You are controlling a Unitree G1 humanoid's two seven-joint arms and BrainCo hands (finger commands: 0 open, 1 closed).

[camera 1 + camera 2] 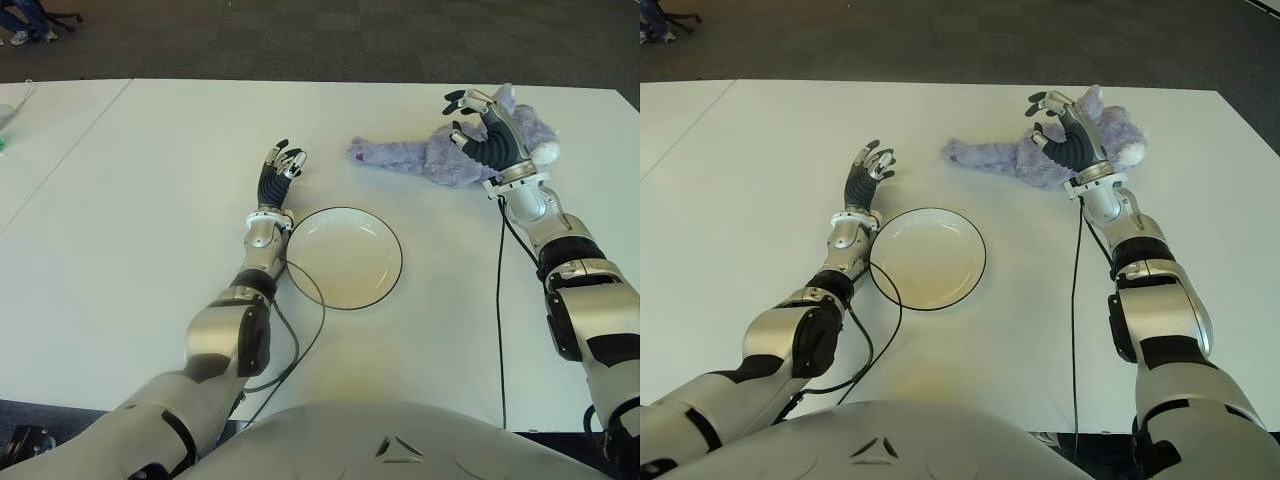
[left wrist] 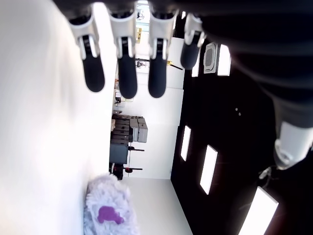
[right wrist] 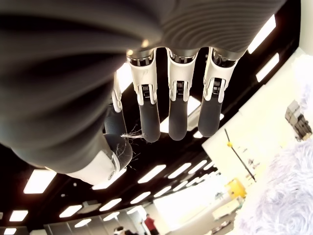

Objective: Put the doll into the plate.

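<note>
The left hand (image 2: 146,49) shows four fingers (image 2: 127,73) with dark tips, held out straight and a little apart, with nothing between them. They are above the white table (image 2: 44,147). Farther off on the table lies the doll (image 2: 107,210), pale purple fur with a darker purple patch. Behind it are stacked boxes (image 2: 128,131) and lit ceiling panels (image 2: 208,169).

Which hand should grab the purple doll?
The right hand. It is over the doll with fingers open, holding nothing. The left hand, also open, is beside the plate, on its left, and farther from the doll.
</note>
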